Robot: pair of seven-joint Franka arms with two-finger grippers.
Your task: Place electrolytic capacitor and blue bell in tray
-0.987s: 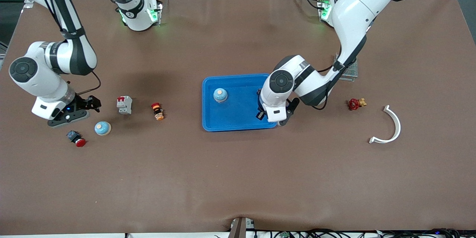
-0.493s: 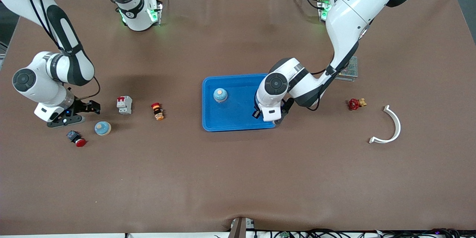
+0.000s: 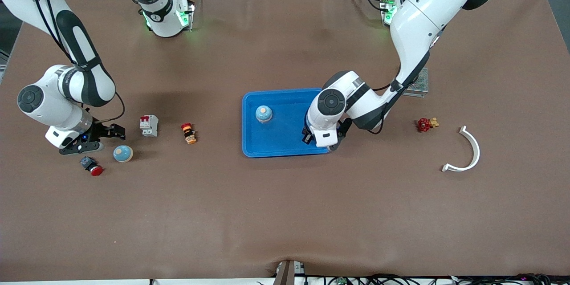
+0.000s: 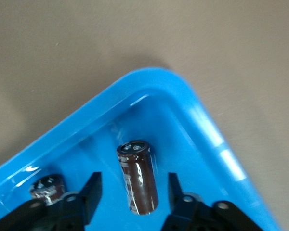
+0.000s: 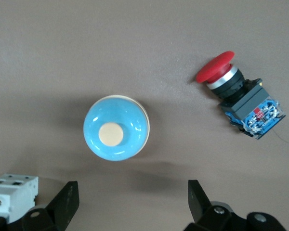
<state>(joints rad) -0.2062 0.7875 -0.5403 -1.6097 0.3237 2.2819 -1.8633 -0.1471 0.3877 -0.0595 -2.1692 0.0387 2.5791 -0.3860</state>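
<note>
The bright-blue tray lies mid-table with a blue bell standing in it. My left gripper is low over the tray's corner toward the left arm's end. It is open, and a brown electrolytic capacitor lies on the tray floor between its fingers, just released. A second capacitor lies beside it in the tray. My right gripper hangs open over the table beside a second blue bell, which also shows in the right wrist view.
A red push button lies near the loose bell. A white circuit breaker and an orange-red switch lie toward the tray. A metal mesh box, a red valve and a white curved piece lie toward the left arm's end.
My left gripper has come down a little over the tray. My right gripper has shifted slightly toward the loose blue bell. Both bells stay put.
</note>
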